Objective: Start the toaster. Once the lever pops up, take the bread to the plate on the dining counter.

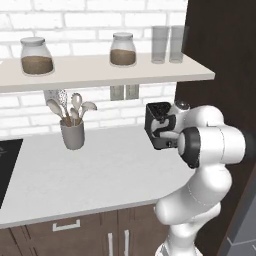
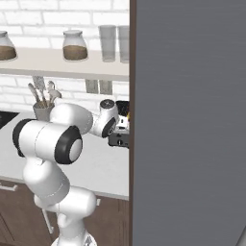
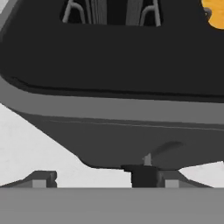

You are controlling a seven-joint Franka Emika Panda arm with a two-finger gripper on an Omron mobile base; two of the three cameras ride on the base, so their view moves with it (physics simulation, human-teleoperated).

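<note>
The toaster [image 1: 156, 120] stands at the right end of the pale worktop [image 1: 100, 175], close against the dark tall cabinet [image 1: 220, 55]. In the left base view only its black left part shows; the rest sits behind the arm's wrist and white elbow. In the right base view a small dark piece of the toaster [image 2: 120, 139] shows between the wrist and the cabinet's edge, which cuts off everything further right.

The hand view is pressed up against the toaster's dark body [image 3: 113, 57]: its slot wires appear at the top, a grey band crosses below, and the lower face narrows down to a small dark lever or knob [image 3: 143, 174], too close and too dim to name surely. An orange patch [image 3: 215, 13] sits at the top right corner, cut by the frame; what it is cannot be told.

The gripper [image 3: 105, 181] rests at the toaster's lower end. Its 2 fingertips [image 3: 41, 180] stand far apart at the bottom of the hand view, with the small dark part between them nearer the right one; whether either tip touches it cannot be told.

Whether bread sits in the slots is hidden by the angle.

Further left stands a grey utensil cup [image 1: 73, 134] of spoons. On the shelf [image 1: 100, 70] above are 2 jars [image 1: 123, 50] and 2 glasses [image 1: 160, 44].
</note>
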